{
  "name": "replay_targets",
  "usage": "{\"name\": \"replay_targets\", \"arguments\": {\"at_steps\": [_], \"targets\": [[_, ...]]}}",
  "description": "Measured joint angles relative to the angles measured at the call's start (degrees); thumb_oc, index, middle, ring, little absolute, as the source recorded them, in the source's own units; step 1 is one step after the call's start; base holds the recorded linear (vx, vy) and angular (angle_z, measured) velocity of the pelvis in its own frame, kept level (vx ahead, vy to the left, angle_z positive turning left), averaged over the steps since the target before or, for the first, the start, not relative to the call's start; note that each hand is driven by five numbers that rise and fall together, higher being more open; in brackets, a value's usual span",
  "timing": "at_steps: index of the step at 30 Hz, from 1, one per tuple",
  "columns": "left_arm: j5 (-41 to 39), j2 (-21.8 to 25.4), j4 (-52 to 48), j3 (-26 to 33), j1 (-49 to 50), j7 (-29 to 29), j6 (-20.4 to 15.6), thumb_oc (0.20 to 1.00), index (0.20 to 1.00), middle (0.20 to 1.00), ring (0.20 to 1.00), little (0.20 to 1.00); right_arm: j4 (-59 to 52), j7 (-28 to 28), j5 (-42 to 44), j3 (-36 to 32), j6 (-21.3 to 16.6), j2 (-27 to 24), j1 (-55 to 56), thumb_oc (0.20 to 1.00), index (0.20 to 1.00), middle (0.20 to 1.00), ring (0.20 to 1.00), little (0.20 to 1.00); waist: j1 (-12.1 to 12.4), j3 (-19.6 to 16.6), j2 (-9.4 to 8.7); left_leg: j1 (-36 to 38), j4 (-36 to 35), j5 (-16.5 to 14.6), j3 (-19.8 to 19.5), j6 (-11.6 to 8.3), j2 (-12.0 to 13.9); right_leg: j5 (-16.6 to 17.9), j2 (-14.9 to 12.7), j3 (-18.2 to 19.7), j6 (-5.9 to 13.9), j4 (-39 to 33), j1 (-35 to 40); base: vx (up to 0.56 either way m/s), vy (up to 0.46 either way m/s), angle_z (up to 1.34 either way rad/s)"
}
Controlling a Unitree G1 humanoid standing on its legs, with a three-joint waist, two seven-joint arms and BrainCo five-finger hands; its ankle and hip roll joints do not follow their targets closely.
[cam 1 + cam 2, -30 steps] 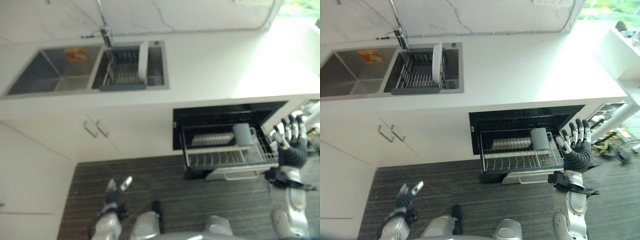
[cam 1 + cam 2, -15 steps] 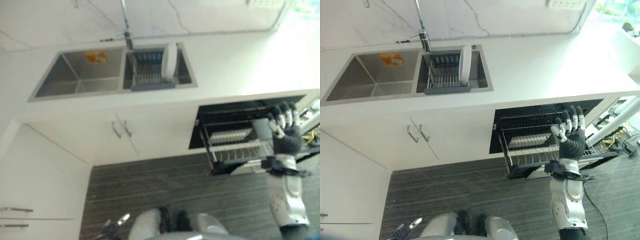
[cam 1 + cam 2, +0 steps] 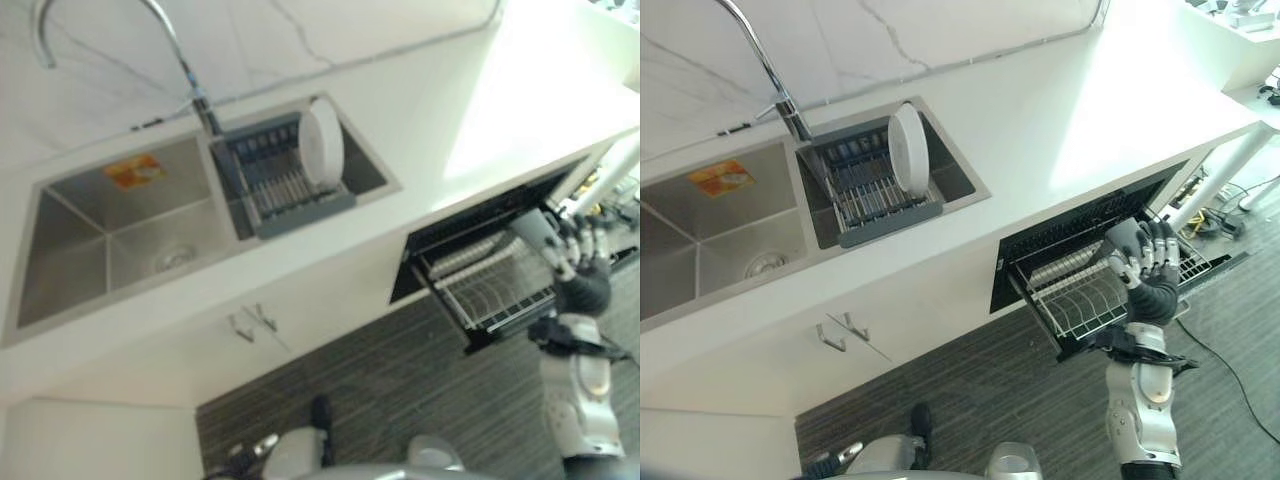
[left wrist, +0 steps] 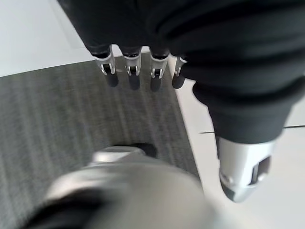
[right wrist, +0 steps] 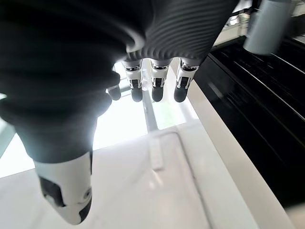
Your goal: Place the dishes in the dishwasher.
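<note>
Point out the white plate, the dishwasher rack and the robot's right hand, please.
white plate (image 3: 907, 149): right eye view, middle of its face, standing in the sink's drainer.
dishwasher rack (image 3: 1077, 301): right eye view, bare wire floor.
right hand (image 3: 1152, 290): right eye view, dark-covered back of the hand.

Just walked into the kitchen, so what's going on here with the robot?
The robot stands at an open dishwasher with its rack pulled out. Its right hand is raised, open, beside a grey cup in the rack, holding nothing. A white plate stands upright in the drainer in the sink. The left hand hangs open above the floor.
</note>
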Motion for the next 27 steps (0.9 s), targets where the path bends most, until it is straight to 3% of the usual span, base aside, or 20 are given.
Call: {"name": "replay_targets", "arguments": {"at_steps": [1, 2, 3, 4, 5, 6, 8, 9, 10, 12, 13, 15, 16, 17, 18, 19, 20, 24, 25, 27], "targets": [[0.5, 0.3, -0.1, 0.0, -0.7, 0.3, 0.0, 1.0, 1.0, 1.0, 1.0, 1.0, -0.9, 0.1, 0.0, 0.9, 0.1, 0.4, 0.5, 1.0, 1.0, 1.0, 1.0, 1.0, -0.1, 0.0, 0.0, 0.3, -0.2, -0.3, 0.3, 0.46, 0.0, -0.7, 0.1, 0.0, 0.57, 5.6, -2.8, 0.06, -0.049, -0.45], [0.5, 0.5, 0.1, -0.1, -0.1, 1.3, 0.7, 1.0, 1.0, 1.0, 1.0, 1.0, -3.1, 1.3, 0.0, 2.6, 0.5, 0.7, 0.1, 1.0, 1.0, 1.0, 1.0, 1.0, 0.1, 0.1, 0.31, 2.7, -3.0, -0.4, 3.1, 0.82, 0.4, -0.9, 0.9, -1.4, 1.05, 9.2, -8.5, 0.06, -0.279, -0.74], [0.5, 0.9, -0.1, -1.3, 1.0, 1.9, 1.2, 1.0, 1.0, 1.0, 1.0, 1.0, -3.5, 1.9, 0.1, 2.7, 0.7, 0.6, -0.2, 1.0, 1.0, 1.0, 1.0, 1.0, -0.4, -0.1, 0.16, 3.9, -4.1, -0.4, 5.1, 0.86, 0.3, -0.6, 0.8, -4.1, 0.84, 0.8, -10.3, 0.12, -0.557, -0.83], [0.5, 1.1, -0.4, -0.5, 1.0, 2.1, 1.4, 1.0, 1.0, 1.0, 1.0, 1.0, -1.4, 2.5, 0.0, 2.9, 0.3, 0.6, -0.4, 1.0, 1.0, 1.0, 1.0, 1.0, -0.6, -0.4, -0.44, 3.6, -3.9, -1.6, 5.3, -0.47, 0.5, 0.4, 0.4, -5.6, 1.87, -5.5, -10.5, 0.17, -0.677, -0.66], [0.4, 1.1, 0.7, 3.8, 1.5, 2.6, 1.2, 1.0, 1.0, 1.0, 1.0, 1.0, 3.2, 3.3, 0.1, 3.8, 0.1, 0.7, -2.0, 1.0, 1.0, 1.0, 1.0, 1.0, -0.2, -0.7, -1.72, 2.8, -2.6, -2.6, 6.1, -1.17, 0.5, 3.9, -0.8, -5.6, 4.14, -17.4, -10.0, 0.22, -0.674, -0.25], [0.2, 0.6, 1.3, 4.2, 2.3, 3.1, 0.8, 1.0, 1.0, 1.0, 1.0, 1.0, 3.9, 3.0, 0.8, 3.3, 0.7, 0.7, -0.9, 1.0, 1.0, 1.0, 1.0, 1.0, -0.5, -0.9, -2.03, 2.4, -1.6, -4.2, 6.0, -1.13, 1.0, 6.9, -0.6, -5.1, 2.1, -22.5, -8.2, 0.17, -0.485, -0.16], [0.2, 0.0, 0.1, 3.8, 5.1, 3.7, -0.6, 1.0, 1.0, 1.0, 1.0, 1.0, 2.7, 3.1, 1.2, 2.9, 0.9, 0.3, 0.4, 1.0, 1.0, 1.0, 1.0, 1.0, -0.9, -2.6, -0.95, 2.7, -0.7, -4.7, 3.0, -4.55, 4.3, 8.4, 4.3, -5.3, -2.16, -18.6, -4.0, 0.08, -0.385, 0.56], [0.4, -1.4, -0.5, 1.7, 5.3, 3.7, -1.1, 1.0, 1.0, 1.0, 1.0, 1.0, 2.3, 3.1, 1.2, 2.6, 0.9, -2.4, -0.3, 1.0, 1.0, 1.0, 1.0, 1.0, -0.4, -3.2, 1.24, 2.8, -1.0, -3.7, 1.2, -6.4, 7.5, 9.8, 7.7, -7.0, -4.39, -20.0, -2.8, 0.01, -0.373, 0.67], [0.5, -3.2, -1.3, 0.5, 5.3, 3.8, -1.1, 1.0, 1.0, 1.0, 1.0, 1.0, 2.3, 3.0, 1.2, 2.7, 1.0, -4.8, -2.4, 1.0, 1.0, 1.0, 1.0, 1.0, 0.5, -3.4, 2.76, 2.7, -0.9, -1.1, 0.2, -7.61, 9.8, 9.9, 10.4, -7.9, -6.4, -20.5, -2.4, 0.02, -0.367, 0.4], [0.6, -2.6, -2.2, 0.2, 4.3, 4.4, -0.8, 1.0, 1.0, 1.0, 1.0, 1.0, 0.6, 2.7, 1.3, 2.8, 1.0, -5.2, -4.2, 1.0, 1.0, 1.0, 1.0, 1.0, 0.5, -3.3, 2.8, 1.6, -1.0, 4.3, -0.1, -8.13, 12.0, 9.5, 13.0, -9.8, -9.21, -22.5, -1.5, 0.05, -0.293, 0.25], [0.6, -2.7, -2.3, 0.2, 4.5, 4.8, -0.6, 1.0, 1.0, 1.0, 1.0, 1.0, 0.3, 2.6, 1.3, 2.9, 1.1, -5.2, -3.7, 1.0, 1.0, 1.0, 1.0, 1.0, 0.4, -3.1, 2.2, 2.0, -0.5, 5.0, -0.2, -8.77, 11.8, 9.3, 13.4, -9.9, -9.84, -23.4, -0.3, 0.09, -0.212, 0.26], [0.7, -2.5, -1.6, 0.9, 4.7, 5.1, -1.1, 1.0, 1.0, 1.0, 1.0, 1.0, 0.4, 2.9, 1.2, 3.1, 1.0, -4.2, -1.5, 1.0, 1.0, 1.0, 1.0, 1.0, -0.2, -2.6, 1.37, -2.5, 10.3, 4.6, 0.9, -9.67, 11.1, 7.8, 13.5, -10.0, -12.2, -22.8, 0.3, 0.16, -0.057, 0.2], [0.5, -2.4, -1.6, 1.8, 5.0, 5.0, -1.2, 1.0, 1.0, 1.0, 1.0, 1.0, 0.6, 3.3, 1.2, 3.4, 1.1, -3.0, -0.4, 1.0, 1.0, 1.0, 1.0, 1.0, 0.1, -2.3, 0.5, -5.9, 18.2, 2.0, 0.1, -9.59, 10.2, 7.7, 13.3, -9.8, -12.21, -23.2, 1.1, 0.16, 0.099, 0.07], [0.6, -2.2, -2.5, 2.4, 5.5, 5.0, -1.0, 1.0, 1.0, 1.0, 1.0, 1.0, 0.6, 3.6, 1.2, 3.5, 1.1, -1.8, 0.3, 1.0, 1.0, 1.0, 1.0, 1.0, 0.1, -2.2, -0.1, -6.9, 19.3, -0.4, 0.1, -9.33, 8.2, 7.5, 12.9, -9.8, -11.67, -23.8, 1.8, 0.16, 0.173, -0.11], [0.7, -2.6, -2.8, 2.2, 5.8, 4.9, -1.0, 1.0, 1.0, 1.0, 1.0, 1.0, 1.5, 3.9, 1.2, 3.6, 1.1, -1.6, 0.3, 1.0, 1.0, 1.0, 1.0, 1.0, 0.4, -2.0, 0.91, -6.6, 13.1, -1.4, -1.1, -8.93, 6.3, 5.1, 12.3, -10.2, -3.96, -22.2, 1.4, 0.14, 0.164, -0.41], [0.7, -4.6, -3.9, 2.4, 7.0, 4.9, -1.2, 1.0, 1.0, 1.0, 1.0, 1.0, 1.7, 4.3, 1.1, 3.9, 1.2, -3.3, -0.9, 1.0, 1.0, 1.0, 1.0, 1.0, 1.1, -1.6, 3.95, -6.0, 5.1, -1.0, -4.8, -9.78, 7.8, 2.5, 11.8, -9.2, -9.26, -12.0, -2.8, 0.12, 0.158, -0.25], [0.7, -5.3, -2.4, 2.3, 6.0, 5.0, -0.3, 1.0, 1.0, 1.0, 1.0, 1.0, 1.1, 4.4, 1.2, 3.4, 1.3, -4.7, -1.3, 1.0, 1.0, 1.0, 1.0, 1.0, 0.0, -0.2, 5.75, -5.7, -1.3, 0.1, -5.9, -10.72, 9.8, -0.9, 11.5, -8.2, -9.42, -10.2, -1.5, 0.09, 0.155, -0.16], [0.8, -4.7, -1.2, 2.0, 5.3, 5.0, 0.5, 1.0, 1.0, 1.0, 1.0, 1.0, 0.7, 6.3, 1.2, 4.0, 1.3, -5.0, -1.3, 1.0, 1.0, 1.0, 1.0, 1.0, 0.3, -0.2, 4.23, -3.2, -3.2, 0.0, -2.2, -10.45, 7.3, 1.9, 11.9, -8.2, -10.73, -17.1, 4.9, 0.09, 0.126, 0.02], [0.8, -3.9, -1.1, 2.0, 5.2, 4.7, 0.5, 1.0, 1.0, 1.0, 1.0, 1.0, 0.7, 6.8, 1.0, 4.0, 1.2, -4.9, -1.4, 1.0, 1.0, 1.0, 1.0, 1.0, 0.4, -0.3, 2.76, -1.1, -3.5, 0.0, -1.3, -10.13, 6.4, 2.3, 12.1, -8.3, -10.54, -19.0, 6.0, 0.13, 0.129, 0.02], [1.8, -3.7, -0.3, 1.8, 5.2, 4.6, 0.1, 1.0, 1.0, 1.0, 1.0, 1.0, 0.7, 6.9, 1.1, 4.7, 1.2, -5.0, -2.7, 1.0, 1.0, 1.0, 1.0, 1.0, 0.5, -0.6, 2.83, 4.7, -6.4, 4.2, -1.2, -5.33, 4.8, 1.6, 12.5, -8.3, -9.37, -19.4, 7.4, 0.09, 0.077, 0.06]]}}
